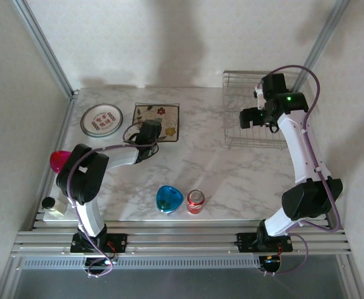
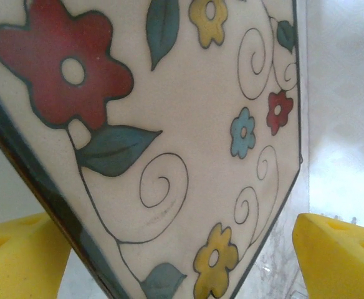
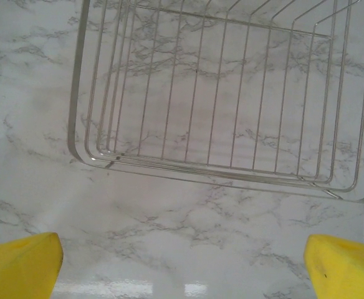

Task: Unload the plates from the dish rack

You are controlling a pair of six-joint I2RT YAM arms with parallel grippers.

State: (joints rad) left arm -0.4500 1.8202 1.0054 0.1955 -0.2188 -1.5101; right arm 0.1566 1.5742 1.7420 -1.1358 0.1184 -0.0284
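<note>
the left gripper (image 1: 149,133) hangs low over the near edge of the square cream plate (image 1: 163,115), its yellow fingers (image 2: 20,255) spread wide. the left wrist view shows the plate's painted flowers close up between them; whether either finger touches it cannot be told. the right gripper (image 1: 252,117) hovers above the near left part of the dish rack (image 1: 238,73), its yellow fingertips (image 3: 20,265) likewise far apart and gripping nothing. below them the right wrist view shows the rack's wire floor and raised rim, with the marble table (image 1: 232,174) visible through the wires. both plates lie on the table at the far left, well apart from the rack: the square one just beside a round white plate (image 1: 101,119) with reddish marks and a grey rim. a glossy blue bowl (image 1: 169,199) and a red can (image 1: 196,201) sit side by side near the front edge between the arms. a pink bowl (image 1: 60,161) rests at the left edge beside the left arm
</note>
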